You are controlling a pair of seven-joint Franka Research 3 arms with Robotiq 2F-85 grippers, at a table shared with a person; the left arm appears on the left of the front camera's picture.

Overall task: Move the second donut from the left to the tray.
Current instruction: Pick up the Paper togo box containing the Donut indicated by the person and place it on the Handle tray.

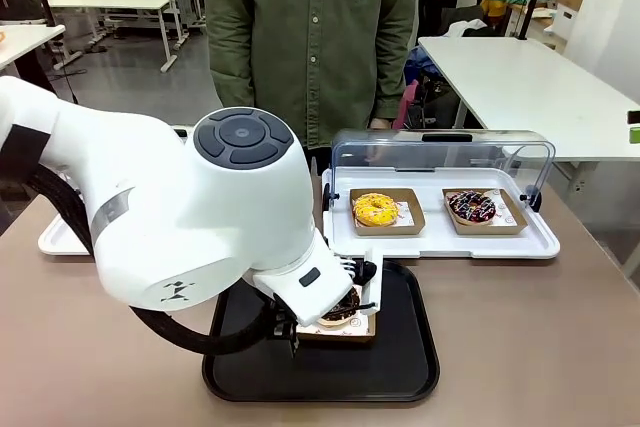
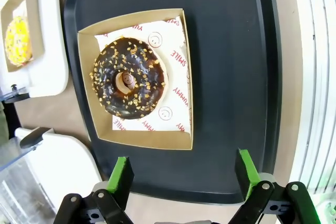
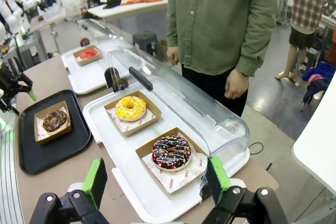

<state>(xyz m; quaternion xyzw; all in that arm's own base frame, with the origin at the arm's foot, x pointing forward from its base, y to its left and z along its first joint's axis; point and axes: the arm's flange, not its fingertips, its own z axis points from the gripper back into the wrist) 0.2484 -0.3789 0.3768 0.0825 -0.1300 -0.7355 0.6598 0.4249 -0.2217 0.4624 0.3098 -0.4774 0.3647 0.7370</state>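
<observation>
One donut: the second donut from the left [image 2: 128, 78] lies flat in its shallow brown cardboard holder [image 2: 185, 77], and the holder rests on the tray [image 2: 231, 51], toward one side of it, inside the raised rim.
Relation to tool: the donut sits straight out past the left tool [image 2: 184, 171], apart from both green pads [image 2: 245, 167]; nothing lies between them.
Left tool state: released, jaws spread wide, gripping nothing.
Nearer arm: the left arm, bent low over the tray; the right tool [image 3: 157, 182] hangs well apart, to the side of the white display tray [image 3: 105, 129].
Right tool state: spread open, empty.
Judgement: the donut looks delivered; what remains is a clean lift of the left tool away from the holder without catching its wall.
Donut: ring shape, glossy dark icing, tiny pale crumbs, soft.
Holder: thin card, square, low flared walls, printed paper liner [image 2: 178, 85] under the donut.
Tray surface: smooth black plastic, rounded corners.
Around the tray: brown counter [image 1: 540, 347]; beyond the tray, a yellow donut [image 1: 375, 209] and a colourful-sprinkled dark donut [image 1: 471, 206] in front of an open clear lid [image 1: 440, 152].
</observation>
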